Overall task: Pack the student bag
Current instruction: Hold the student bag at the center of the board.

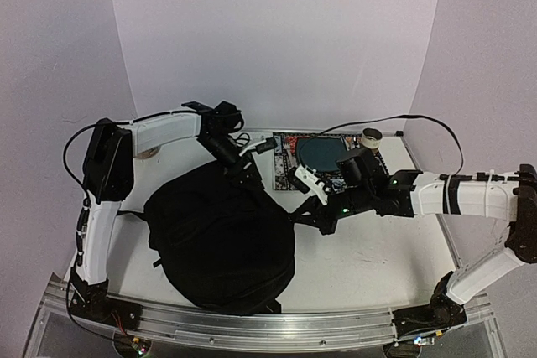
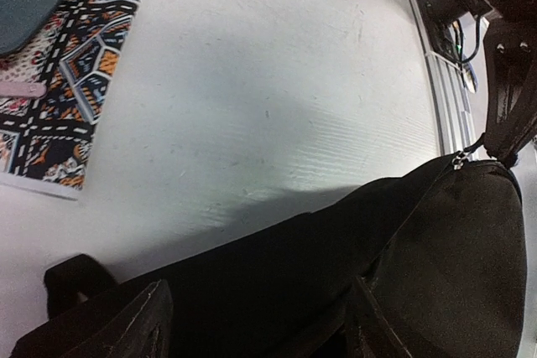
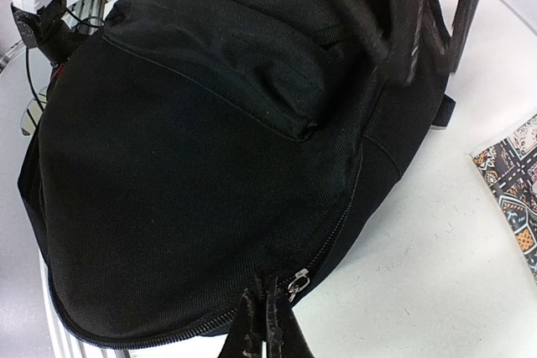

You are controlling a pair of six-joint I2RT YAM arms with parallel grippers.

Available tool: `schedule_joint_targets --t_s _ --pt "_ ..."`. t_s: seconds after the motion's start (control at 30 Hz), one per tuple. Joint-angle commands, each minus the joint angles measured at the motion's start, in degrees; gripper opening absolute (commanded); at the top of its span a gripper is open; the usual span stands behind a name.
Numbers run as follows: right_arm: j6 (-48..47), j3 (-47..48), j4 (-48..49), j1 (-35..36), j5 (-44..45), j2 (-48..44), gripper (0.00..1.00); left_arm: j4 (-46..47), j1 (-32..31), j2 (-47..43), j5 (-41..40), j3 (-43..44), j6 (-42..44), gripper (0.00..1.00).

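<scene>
The student bag point(image 1: 218, 241) is a large black backpack lying flat at the middle left of the table. My right gripper point(image 1: 302, 209) is at its right edge. In the right wrist view its fingers point(image 3: 270, 295) are pressed together, shut on the bag's fabric edge right beside the silver zipper slider point(image 3: 295, 282). My left gripper point(image 1: 249, 175) is at the bag's far edge. It stands open point(image 2: 258, 295), with black bag fabric point(image 2: 277, 291) lying between its two spread fingers. The left wrist view also shows the right gripper point(image 2: 506, 136) at the zipper point(image 2: 460, 159).
A thin patterned mat point(image 1: 325, 157) lies flat behind the bag, just beyond both grippers, and shows as a patterned mat point(image 2: 59, 98) in the left wrist view. A small round object point(image 1: 371, 134) stands at its far right corner. White walls enclose the table.
</scene>
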Motion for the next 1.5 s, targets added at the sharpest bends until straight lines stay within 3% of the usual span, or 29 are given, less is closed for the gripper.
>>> schedule_joint_targets --t_s 0.0,0.37,0.47,0.57,0.67,0.9,1.07,1.47 --pt "-0.74 2.87 -1.13 0.43 -2.23 -0.22 0.00 -0.21 -4.52 -3.74 -1.52 -0.97 4.78 0.73" --pt "-1.68 6.38 -0.98 0.36 -3.90 2.98 0.00 -0.28 -8.22 -1.13 -1.60 -0.56 8.73 0.73" --pt "-1.80 7.03 -1.02 0.36 -4.05 3.78 0.00 -0.64 -8.19 -0.23 -1.24 -0.30 9.33 0.58" --pt "-1.80 7.18 -1.02 0.38 -4.37 4.11 0.00 -0.96 -8.20 -0.18 -1.07 -0.33 10.07 0.20" --pt "-1.89 7.27 -1.09 0.42 -4.76 4.37 0.00 -1.30 -8.24 -0.61 -1.62 -0.65 10.76 0.01" --pt "-1.79 7.49 -1.11 0.41 -5.17 4.24 0.00 -1.64 -7.95 -1.07 -2.85 -1.09 11.22 0.00" --pt "-1.34 6.39 -1.46 0.38 -6.31 3.42 0.00 -1.43 -4.79 0.23 -4.90 1.77 5.46 0.00" --pt "1.95 0.64 -2.37 2.29 -5.25 1.20 0.00 5.12 1.32 2.06 -22.00 4.24 -9.43 0.00"
